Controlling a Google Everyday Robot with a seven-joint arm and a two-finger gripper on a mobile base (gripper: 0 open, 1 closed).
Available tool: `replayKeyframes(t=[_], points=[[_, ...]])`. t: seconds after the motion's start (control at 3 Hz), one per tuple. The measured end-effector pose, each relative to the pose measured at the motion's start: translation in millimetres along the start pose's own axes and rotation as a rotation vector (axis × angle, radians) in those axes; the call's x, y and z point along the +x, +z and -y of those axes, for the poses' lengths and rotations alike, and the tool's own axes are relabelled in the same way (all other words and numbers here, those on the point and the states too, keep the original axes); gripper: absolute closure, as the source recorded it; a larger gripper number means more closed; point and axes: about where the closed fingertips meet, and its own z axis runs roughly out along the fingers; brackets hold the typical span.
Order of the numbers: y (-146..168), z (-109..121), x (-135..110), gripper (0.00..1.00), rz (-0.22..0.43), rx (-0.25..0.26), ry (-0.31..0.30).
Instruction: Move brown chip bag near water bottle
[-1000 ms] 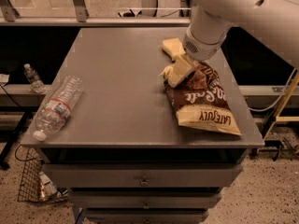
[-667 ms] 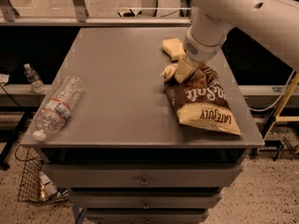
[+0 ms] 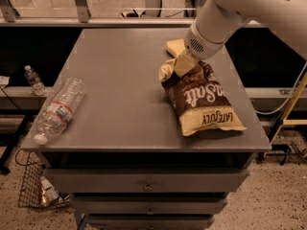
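The brown chip bag (image 3: 204,99) lies on the right half of the grey table (image 3: 120,80), its cream lower end toward the front edge. My gripper (image 3: 180,64) comes down from the white arm at the upper right and is shut on the bag's bunched upper end, which is raised a little off the table. The water bottle (image 3: 57,111) lies on its side at the table's left edge, with its white cap toward the front left corner. A wide stretch of table separates bag and bottle.
A yellow sponge (image 3: 173,45) lies just behind the gripper. A small clear bottle (image 3: 34,79) stands on a ledge left of the table. A wire basket (image 3: 33,186) sits on the floor at lower left. A yellow frame (image 3: 293,104) stands at the right.
The gripper has closed on the bag's upper end, and that end has bunched up and shifted slightly left. The water bottle has not moved.
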Motion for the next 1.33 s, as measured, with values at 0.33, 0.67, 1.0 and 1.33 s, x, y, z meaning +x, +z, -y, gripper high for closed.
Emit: replayKeyframes(t=[0.33, 0.67, 1.0, 1.33], points=[[-23.2, -37.7, -40.4, 1.0, 0.165, -0.095, -0.154], [-26.6, -50.2, -48.5, 1.0, 0.197, -0.119, -0.252], [-26.5, -49.6, -48.1, 1.0, 0.195, -0.117, -0.253], [-23.9, -66.3, -59.8, 1.0, 0.204, -0.138, -0.31]])
